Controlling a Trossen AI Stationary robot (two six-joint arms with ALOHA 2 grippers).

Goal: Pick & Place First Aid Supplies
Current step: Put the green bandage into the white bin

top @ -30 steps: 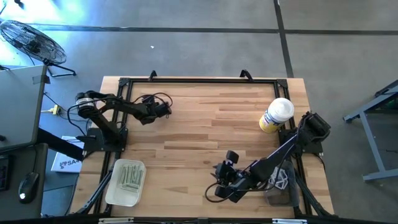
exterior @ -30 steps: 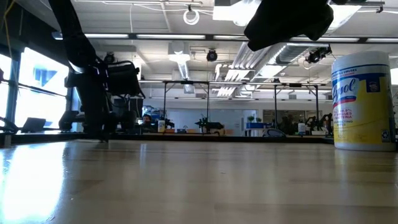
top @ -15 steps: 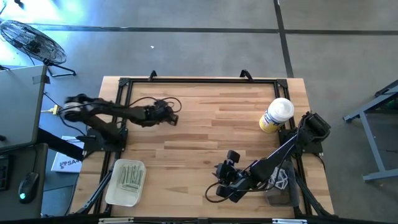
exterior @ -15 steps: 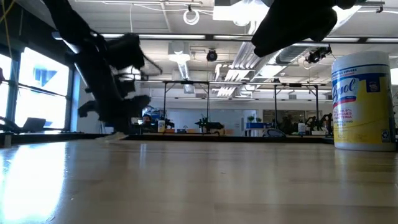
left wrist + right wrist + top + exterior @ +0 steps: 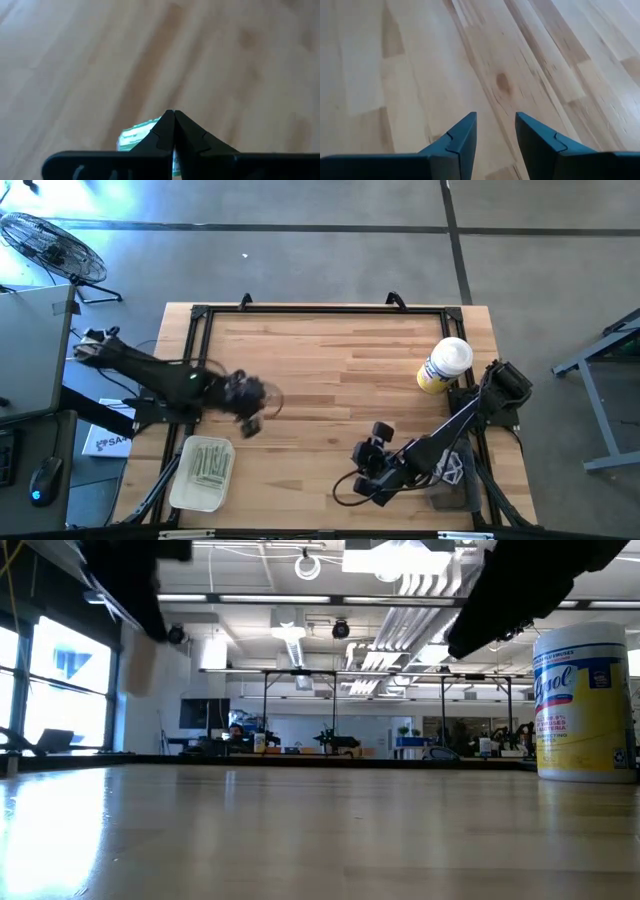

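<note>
Overhead, the left gripper [image 5: 250, 420] hangs near the clear tray [image 5: 182, 490]; its wrist view shows the jaws pinched together on a pale green-printed packet [image 5: 137, 135]. The right gripper [image 5: 495, 132] gapes empty above smooth wood planks [image 5: 530, 60].

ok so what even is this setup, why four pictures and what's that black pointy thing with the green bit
Two robot arms work at a wooden table. One camera looks down from above, one sits at table height, and one rides on each wrist. The pointy thing is the left gripper, shut on a pale green and white packet; from above it sits near a clear tray of similar strips. The right gripper is open and empty over bare wood. The yellow canister stands at the right.
</note>
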